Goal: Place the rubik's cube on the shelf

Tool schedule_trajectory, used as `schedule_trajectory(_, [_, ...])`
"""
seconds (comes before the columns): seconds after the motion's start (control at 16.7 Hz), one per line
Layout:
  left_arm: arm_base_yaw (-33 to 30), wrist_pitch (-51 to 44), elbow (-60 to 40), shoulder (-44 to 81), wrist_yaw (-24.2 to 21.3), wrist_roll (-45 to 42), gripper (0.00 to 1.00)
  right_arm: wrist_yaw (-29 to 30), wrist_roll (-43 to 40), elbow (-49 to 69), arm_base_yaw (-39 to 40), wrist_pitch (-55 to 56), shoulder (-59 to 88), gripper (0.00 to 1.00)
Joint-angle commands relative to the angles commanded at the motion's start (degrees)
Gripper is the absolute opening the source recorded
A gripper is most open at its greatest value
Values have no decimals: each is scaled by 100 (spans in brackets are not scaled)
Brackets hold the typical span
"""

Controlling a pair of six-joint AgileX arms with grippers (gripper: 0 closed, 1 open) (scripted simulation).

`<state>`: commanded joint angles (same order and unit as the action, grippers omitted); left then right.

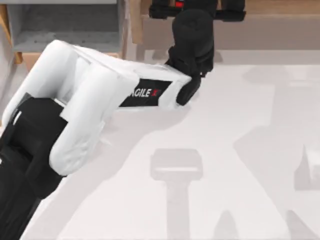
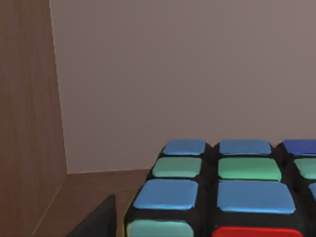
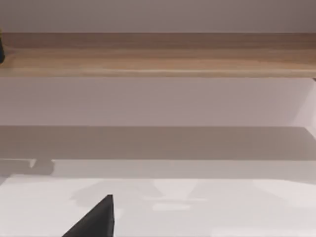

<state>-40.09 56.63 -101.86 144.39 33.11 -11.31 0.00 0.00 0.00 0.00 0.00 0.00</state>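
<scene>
The rubik's cube (image 2: 217, 192) shows blue, green and red stickers close up in the left wrist view, resting on the wooden shelf (image 2: 94, 190) near its side wall. In the top view a red bit of the cube (image 1: 179, 4) peeks out under my left gripper (image 1: 197, 7), which reaches over the shelf ledge (image 1: 280, 7) at the back. The left gripper is open around the cube, and one dark finger (image 2: 98, 219) stands just beside it with a thin gap. A dark part of my right gripper (image 3: 96, 222) hangs low over the table, facing the shelf (image 3: 158, 54).
A smaller wooden box with a grey interior (image 1: 65, 25) stands at the back left, next to the shelf's end. The shelf's grey-brown shadow lies on the white table (image 1: 225, 125). My left arm's white link (image 1: 85, 95) crosses the table's left half.
</scene>
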Motion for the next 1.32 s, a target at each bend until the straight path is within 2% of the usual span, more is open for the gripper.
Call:
schedule_trajectory(0.12, [20,181,487,-216,-430,-290,100,0,0,0,0,0,0,100])
schedule_trajectory(0.3, [147,553,1530,-664,-1340,-920,100,0,0,0,0,0,0,100])
schedule_trajectory(0.48, [465,1001,2820,-1201,-2454,-1728,100,0,0,0,0,0,0,100])
schedule_trajectory(0.66, [1063,1478,4203,-1763,-3643,-2654,100,0,0,0,0,0,0,100])
schedule_trajectory(1.02, [3201,2370,6698,-2749,-5822,-4660,100,0,0,0,0,0,0,100])
schedule_trajectory(1.32, [5382,2906,8007,-3219,-7114,-6235,100,0,0,0,0,0,0,100])
